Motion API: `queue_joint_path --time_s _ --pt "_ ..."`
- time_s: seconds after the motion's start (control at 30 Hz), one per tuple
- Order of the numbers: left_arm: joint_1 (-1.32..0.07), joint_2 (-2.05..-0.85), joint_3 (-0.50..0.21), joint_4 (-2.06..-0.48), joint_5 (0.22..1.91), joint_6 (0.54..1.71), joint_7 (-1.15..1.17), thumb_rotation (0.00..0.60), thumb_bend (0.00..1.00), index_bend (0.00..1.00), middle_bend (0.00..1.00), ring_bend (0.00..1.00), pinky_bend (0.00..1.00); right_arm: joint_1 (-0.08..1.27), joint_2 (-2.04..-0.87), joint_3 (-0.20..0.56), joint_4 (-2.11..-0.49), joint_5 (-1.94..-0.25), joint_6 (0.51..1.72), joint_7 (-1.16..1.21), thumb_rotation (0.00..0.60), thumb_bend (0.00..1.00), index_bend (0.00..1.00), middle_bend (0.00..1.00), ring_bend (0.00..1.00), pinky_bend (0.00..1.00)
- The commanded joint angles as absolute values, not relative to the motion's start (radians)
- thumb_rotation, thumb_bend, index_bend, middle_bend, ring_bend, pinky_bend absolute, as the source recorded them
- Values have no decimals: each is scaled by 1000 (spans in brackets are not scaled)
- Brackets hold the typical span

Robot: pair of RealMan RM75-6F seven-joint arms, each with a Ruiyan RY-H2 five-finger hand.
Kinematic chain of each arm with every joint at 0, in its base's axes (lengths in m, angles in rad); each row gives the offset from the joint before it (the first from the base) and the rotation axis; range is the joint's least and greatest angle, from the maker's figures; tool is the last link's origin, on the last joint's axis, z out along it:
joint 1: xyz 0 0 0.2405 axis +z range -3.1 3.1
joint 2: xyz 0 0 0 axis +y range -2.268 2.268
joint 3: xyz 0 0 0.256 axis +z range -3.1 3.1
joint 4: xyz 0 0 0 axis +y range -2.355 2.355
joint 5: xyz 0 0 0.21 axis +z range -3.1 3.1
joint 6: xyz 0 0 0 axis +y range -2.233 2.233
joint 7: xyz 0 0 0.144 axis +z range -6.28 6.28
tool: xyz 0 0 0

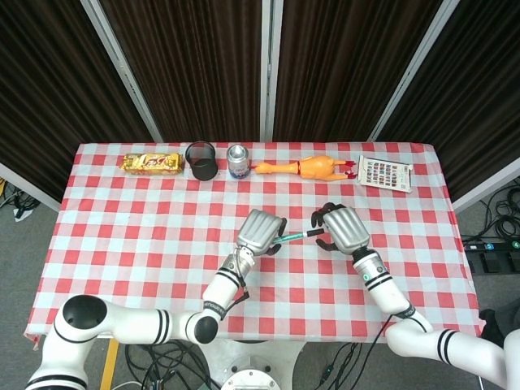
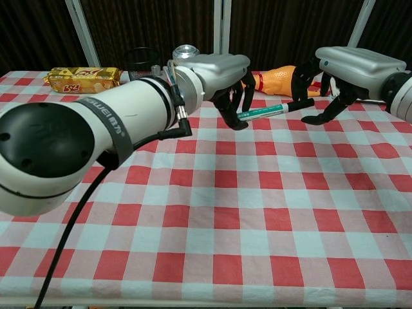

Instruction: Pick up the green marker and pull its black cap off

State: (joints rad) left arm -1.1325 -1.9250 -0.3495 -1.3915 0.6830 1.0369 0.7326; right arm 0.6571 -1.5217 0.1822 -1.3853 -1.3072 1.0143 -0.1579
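The green marker [image 1: 294, 237] [image 2: 261, 112] hangs level above the checked cloth, and my left hand [image 1: 262, 231] [image 2: 215, 67] grips its left end from above. Its black cap [image 2: 297, 103] [image 1: 313, 232] points right. My right hand [image 1: 346, 228] [image 2: 351, 63] hovers palm-down at that end. The right hand's fingers curl around the cap, some behind it and the thumb below it. A gap still shows between thumb and cap in the chest view. The cap sits on the marker.
Along the far edge of the red-and-white table [image 1: 146, 244] stand a snack bar [image 1: 151, 163], a black mesh cup [image 1: 201, 161], a can [image 1: 237, 161], a rubber chicken [image 1: 309, 167] and a colour card [image 1: 385, 173].
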Motion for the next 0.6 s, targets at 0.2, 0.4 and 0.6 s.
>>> queue_joint_path --time_s 0.2,0.4,0.6 --pt "-1135 -1933 -345 -1386 687 1038 725 600 392 587 636 918 1000 660 -1541 187 -1371 -1298 1010 -125 600 119 505 500 305 442" --pt "-1135 -1939 -341 -1385 694 1041 721 600 392 587 636 918 1000 662 -1568 186 -1348 -1297 1010 -98 600 117 506 489 305 443" --pt "-1136 -1942 -332 -1372 705 1039 721 600 392 587 637 918 1000 665 -1572 190 -1343 -1300 1014 -88 600 115 503 497 304 445"
